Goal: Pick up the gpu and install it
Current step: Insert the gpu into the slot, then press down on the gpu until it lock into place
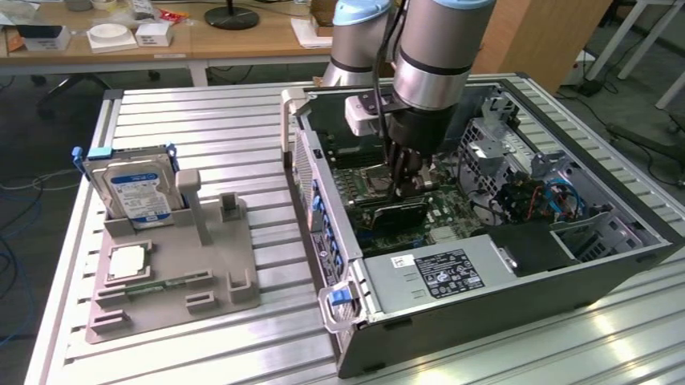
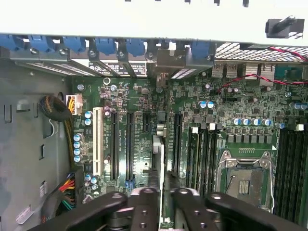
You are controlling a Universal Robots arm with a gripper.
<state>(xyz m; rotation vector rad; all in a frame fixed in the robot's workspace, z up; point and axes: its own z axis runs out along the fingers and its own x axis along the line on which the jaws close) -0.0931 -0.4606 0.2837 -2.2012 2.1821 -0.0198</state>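
Observation:
The gpu (image 1: 392, 211) is a thin dark card standing on edge on the green motherboard (image 1: 358, 164) inside the open computer case (image 1: 503, 309). In the wrist view the gpu (image 2: 161, 149) runs as a narrow strip along an expansion slot, its pale metal end strip (image 2: 168, 67) against the case's rear wall. My gripper (image 1: 405, 188) reaches straight down into the case onto the card's upper edge. The two black fingers (image 2: 147, 204) stand close together in the wrist view, one on each side of that edge, gripper (image 2: 163, 195) closing on it.
A grey parts holder (image 1: 214, 273) on the slatted table at the exterior view's left carries a silver hard drive (image 1: 137, 192), a processor chip (image 1: 127, 261) and a green memory stick (image 1: 163, 284). Empty slots (image 2: 129, 144) and the processor socket (image 2: 245, 175) flank the card. Cables (image 1: 551, 200) fill the case's far end.

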